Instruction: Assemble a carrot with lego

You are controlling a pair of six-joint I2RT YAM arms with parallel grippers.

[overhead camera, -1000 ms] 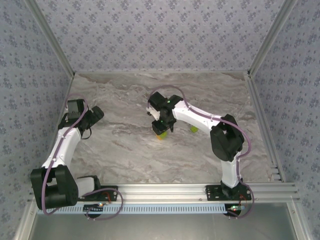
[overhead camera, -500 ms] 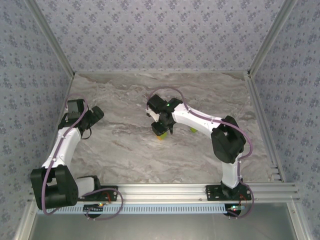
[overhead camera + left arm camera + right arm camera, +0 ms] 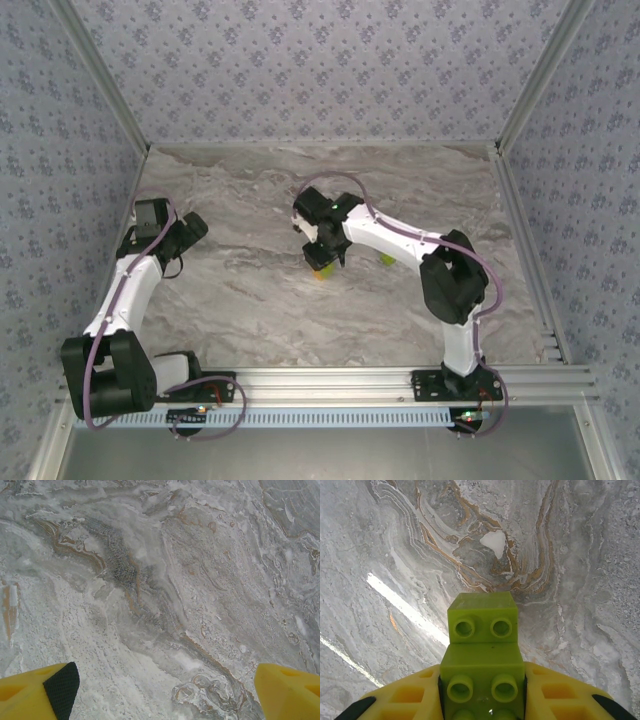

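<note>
Carrot [image 3: 481, 645], lime-studded, in right tool [image 3: 482, 685]

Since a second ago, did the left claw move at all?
No. The left gripper sits in the same spot beside the left wall rail, jaws wide open over the bare table.

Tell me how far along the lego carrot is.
Done: at least two green bricks are joined. In hand: the right gripper is shut on them, and an orange brick shows at its tip. To do: a loose green brick lies on the table; the left gripper is open and empty.
</note>
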